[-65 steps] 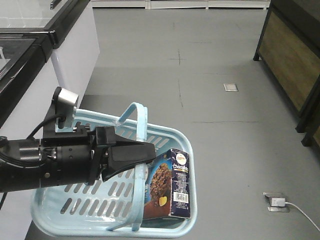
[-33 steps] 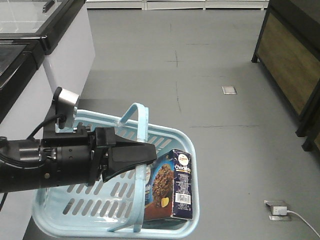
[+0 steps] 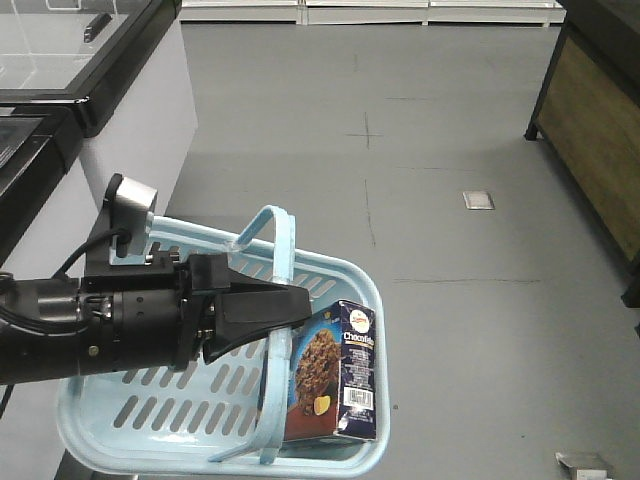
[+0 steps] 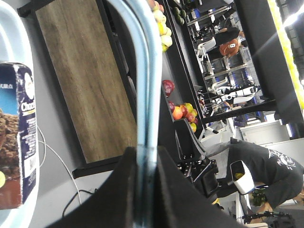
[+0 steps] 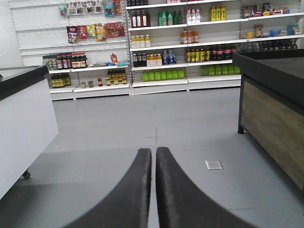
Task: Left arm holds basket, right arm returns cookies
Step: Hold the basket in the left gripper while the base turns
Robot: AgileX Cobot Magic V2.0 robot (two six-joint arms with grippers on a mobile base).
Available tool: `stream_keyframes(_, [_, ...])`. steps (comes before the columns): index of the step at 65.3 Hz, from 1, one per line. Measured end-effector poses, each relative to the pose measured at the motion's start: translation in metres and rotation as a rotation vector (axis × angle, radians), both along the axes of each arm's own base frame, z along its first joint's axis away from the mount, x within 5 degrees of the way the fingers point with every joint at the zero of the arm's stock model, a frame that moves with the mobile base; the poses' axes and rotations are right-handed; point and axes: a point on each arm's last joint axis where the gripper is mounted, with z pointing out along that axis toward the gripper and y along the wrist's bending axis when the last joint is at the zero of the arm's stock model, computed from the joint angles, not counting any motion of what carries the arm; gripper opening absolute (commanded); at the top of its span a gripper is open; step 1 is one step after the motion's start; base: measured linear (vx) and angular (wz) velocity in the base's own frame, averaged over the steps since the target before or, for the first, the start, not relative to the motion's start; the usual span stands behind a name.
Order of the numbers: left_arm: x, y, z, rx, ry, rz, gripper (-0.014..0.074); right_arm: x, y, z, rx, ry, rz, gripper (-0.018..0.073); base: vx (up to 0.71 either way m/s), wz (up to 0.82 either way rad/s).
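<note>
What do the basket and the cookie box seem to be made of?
The basket looks like light blue plastic, smooth with a slight sheen; the moulded slots in its wall and its thin rounded rim suggest this. The cookie box is probably printed cardboard with a slightly glossy finish; it has flat faces, sharp folded edges and a white barcode panel.

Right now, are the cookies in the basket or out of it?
In: the cookies stand upright inside the basket, enclosed by its rim.
</note>
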Motion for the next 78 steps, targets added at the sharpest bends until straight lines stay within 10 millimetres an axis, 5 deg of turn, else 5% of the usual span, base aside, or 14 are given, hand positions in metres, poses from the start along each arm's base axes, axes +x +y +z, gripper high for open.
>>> stream_keyframes(78, [-0.0001,0.0000,0.0001,-0.001,0.000,-0.001,-0.0003,0.0000,0.0000,0.0000,0.000,0.000,0.000,-0.0011,0.38,-0.02])
